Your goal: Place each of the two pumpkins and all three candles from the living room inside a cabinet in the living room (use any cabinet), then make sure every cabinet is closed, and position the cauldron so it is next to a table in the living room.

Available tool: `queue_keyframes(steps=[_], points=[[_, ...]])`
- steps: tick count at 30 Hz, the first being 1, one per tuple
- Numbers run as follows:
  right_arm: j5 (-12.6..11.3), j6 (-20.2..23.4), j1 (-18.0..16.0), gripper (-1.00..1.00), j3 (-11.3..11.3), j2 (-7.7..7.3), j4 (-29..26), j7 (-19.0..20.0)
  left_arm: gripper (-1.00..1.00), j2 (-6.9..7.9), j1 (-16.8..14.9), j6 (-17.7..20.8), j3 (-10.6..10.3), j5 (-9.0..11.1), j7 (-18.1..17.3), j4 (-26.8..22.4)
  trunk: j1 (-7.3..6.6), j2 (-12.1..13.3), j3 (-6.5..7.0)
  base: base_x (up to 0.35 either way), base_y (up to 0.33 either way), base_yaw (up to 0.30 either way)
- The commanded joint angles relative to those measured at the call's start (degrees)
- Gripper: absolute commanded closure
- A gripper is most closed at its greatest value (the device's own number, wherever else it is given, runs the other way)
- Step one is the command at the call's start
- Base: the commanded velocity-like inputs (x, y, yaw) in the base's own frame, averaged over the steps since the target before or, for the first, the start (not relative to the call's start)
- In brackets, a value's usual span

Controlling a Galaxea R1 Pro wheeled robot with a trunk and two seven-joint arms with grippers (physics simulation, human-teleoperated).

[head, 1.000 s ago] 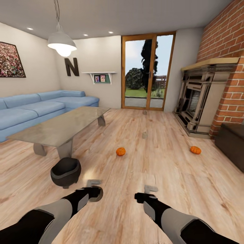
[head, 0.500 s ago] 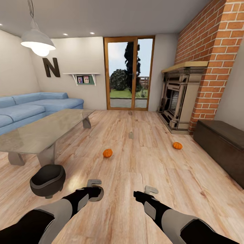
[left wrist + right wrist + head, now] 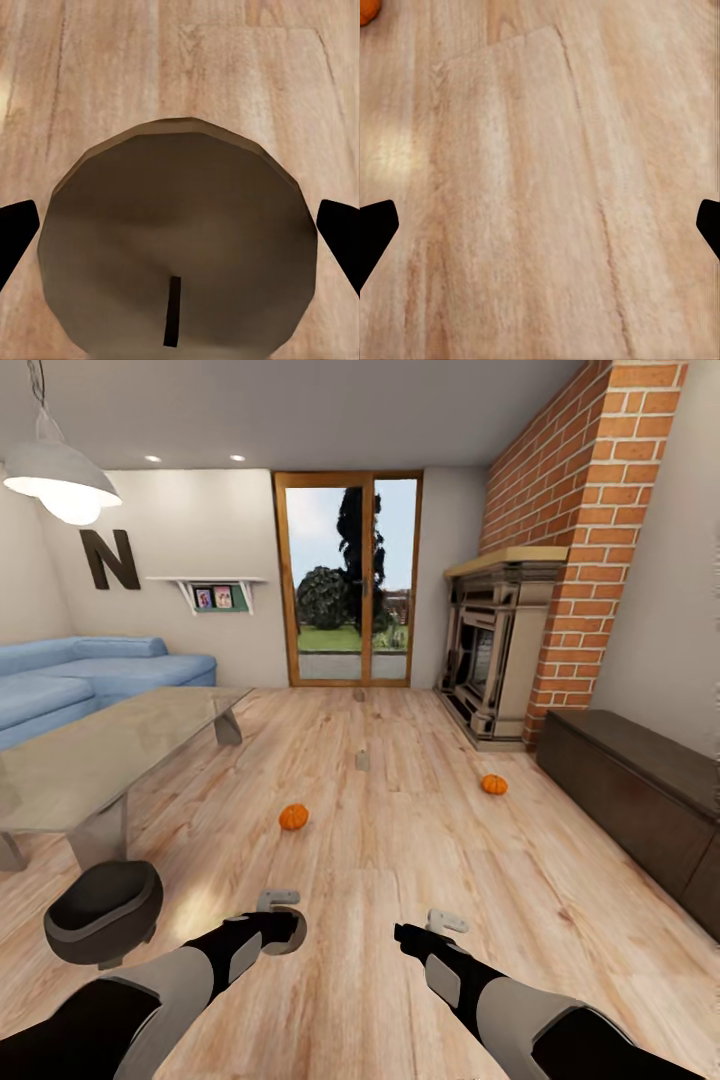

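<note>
Left gripper [image 3: 283, 922]: holds a candle [image 3: 176, 244], beige wick end toward the wrist camera; fingers [image 3: 15, 232] flank it, whether they touch it I can't tell.
Right gripper [image 3: 425, 933]: fingers wide apart, nothing between them but floor [image 3: 540, 187].
Pumpkins: one [image 3: 293, 817] on the floor mid-room, past the table's [image 3: 90, 760] near corner; the other [image 3: 494, 784] near the cabinet [image 3: 640, 790], just short of the fireplace [image 3: 490, 650].
Other candles: two small pale shapes, one [image 3: 363, 759] mid-floor, one [image 3: 358, 696] by the glass door; too small to be sure.
Cabinet: along the plain right-hand wall, fronts look shut.
Cauldron [image 3: 100, 910]: on the floor just beside the table's near corner, likely placed well enough.
Progress: early, I'd say; nothing stored yet, one candle in hand.
</note>
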Motion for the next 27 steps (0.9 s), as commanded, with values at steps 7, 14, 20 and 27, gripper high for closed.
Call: queue_keyframes(steps=[7,14,20,27], points=[[-0.51,-0.13,-0.03,-1.00,0.48,0.02,0.06,-0.19,1.00,0.01,-0.04,0.20,-0.48,0.57,-0.06,0.00,-0.01,-0.02,-0.05,0.000,0.000,-0.276],[-0.51,-0.13,-0.03,-1.00,0.48,0.02,0.39,-0.19,1.00,0.00,-0.04,0.21,-0.48,0.59,-0.06,0.00,-0.01,-0.02,-0.05,0.000,0.000,-0.299],[-0.51,-0.13,-0.03,-1.00,0.48,0.02,0.42,-0.20,1.00,0.01,-0.04,0.22,-0.48,0.57,-0.06,0.00,-0.01,-0.02,-0.05,0.000,0.000,-0.300],[-0.51,-0.13,-0.03,-1.00,0.48,0.02,0.42,-0.20,1.00,-0.01,-0.04,0.23,-0.48,0.54,-0.06,0.00,-0.01,-0.02,-0.05,0.000,0.000,-0.299]])
